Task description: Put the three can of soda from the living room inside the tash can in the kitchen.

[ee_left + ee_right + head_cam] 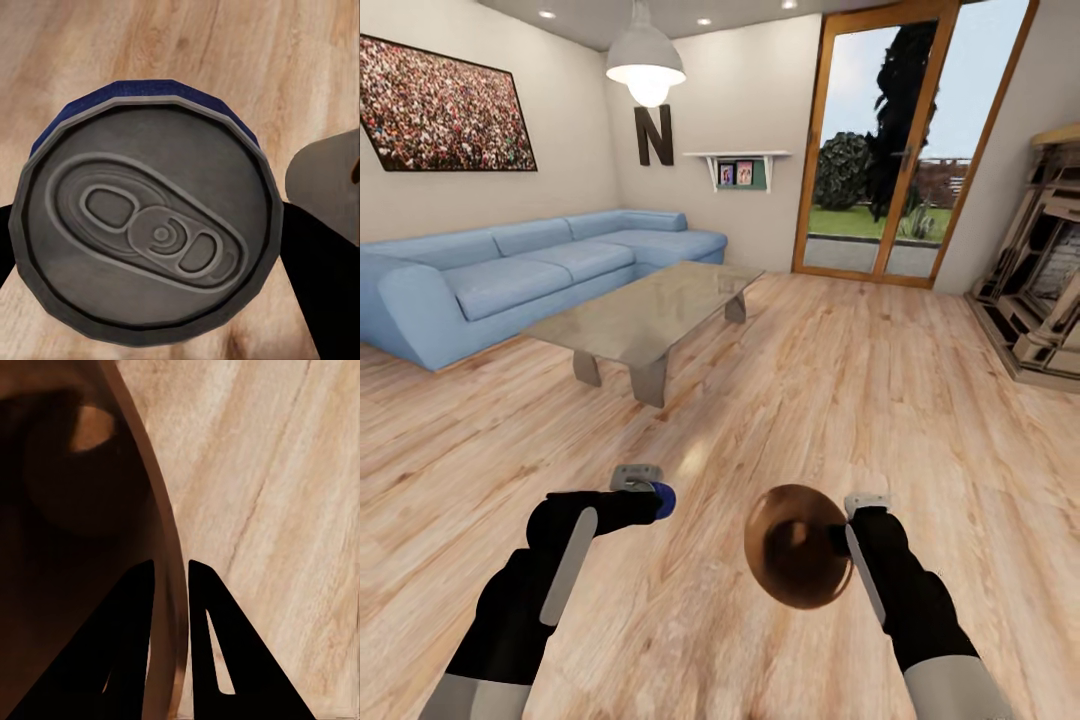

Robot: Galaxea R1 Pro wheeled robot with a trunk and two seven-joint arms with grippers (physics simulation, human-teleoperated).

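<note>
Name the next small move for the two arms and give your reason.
Probably bring the left end effector and its can over the brown bin, then let go. The right end effector pinches the bin's rim, with its dark mouth tilted towards the camera, and the can is still held off to the left of it above the wood floor.

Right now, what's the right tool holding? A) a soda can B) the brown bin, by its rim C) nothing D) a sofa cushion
B: the right tool has one finger inside and one outside the rim of the brown bin; the right wrist view shows the bin wall between its fingers.
</note>
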